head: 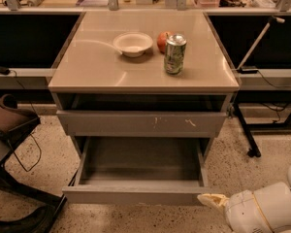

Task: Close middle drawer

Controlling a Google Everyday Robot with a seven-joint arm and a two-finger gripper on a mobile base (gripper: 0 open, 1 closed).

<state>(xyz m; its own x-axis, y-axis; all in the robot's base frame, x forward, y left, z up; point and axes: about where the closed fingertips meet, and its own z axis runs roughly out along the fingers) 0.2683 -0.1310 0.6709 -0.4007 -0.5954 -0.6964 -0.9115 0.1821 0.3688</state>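
Observation:
The middle drawer (136, 195) is pulled far out of the grey cabinet. Its plain flat front faces me and its bare grey inside (140, 161) is open to view. Above it is the drawer front with white scratch marks (140, 124), which stands slightly out. My gripper (211, 199) is at the lower right on the end of the white arm (262, 211). Its cream tip is right by the right end of the middle drawer's front, at about the same height.
On the cabinet top (92, 72) stand a white bowl (133, 43), a red fruit (163, 41) and a green can (175, 54). A brown chair (9, 123) is at the left, and a black stand leg (245, 130) at the right. The floor is speckled.

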